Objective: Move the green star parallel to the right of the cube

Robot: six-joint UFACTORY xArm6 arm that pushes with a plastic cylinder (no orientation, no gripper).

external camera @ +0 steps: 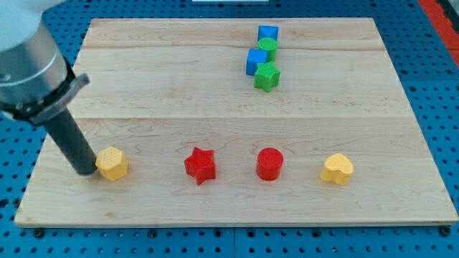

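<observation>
Green star-shaped plastic block (267, 76) sits near the top edge of the pale wooden surface (179, 93), a little toward the top right corner. It touches the lower right corner of a blue plastic cube (256, 61). Just above them sit a green round block (268, 47) and a second blue cube-like block (268, 33), the four forming a tight cluster.

Along the bottom edge runs a row of four blocks, well apart from each other: a yellow many-sided block (112, 163) near the bottom left corner, a red star block (200, 165), a red cylinder block (270, 163), and a yellow heart-shaped block (337, 169) toward the bottom right corner.

The tool is a plain dark rod with nothing that opens or closes, and it grips nothing. My tip (86, 172) rests on the surface at the left side of the yellow many-sided block, touching or almost touching it, far from the green star.

The star looks small, light and rigid, likely to slide easily on smooth wood. It cannot be grasped, only pushed. Its points may make it spin if pushed off centre, so contact is best made squarely on a side, aimed through its middle. A push from its lower left would probably carry it level with the cube's right side, though the neighbouring blocks could be disturbed.
</observation>
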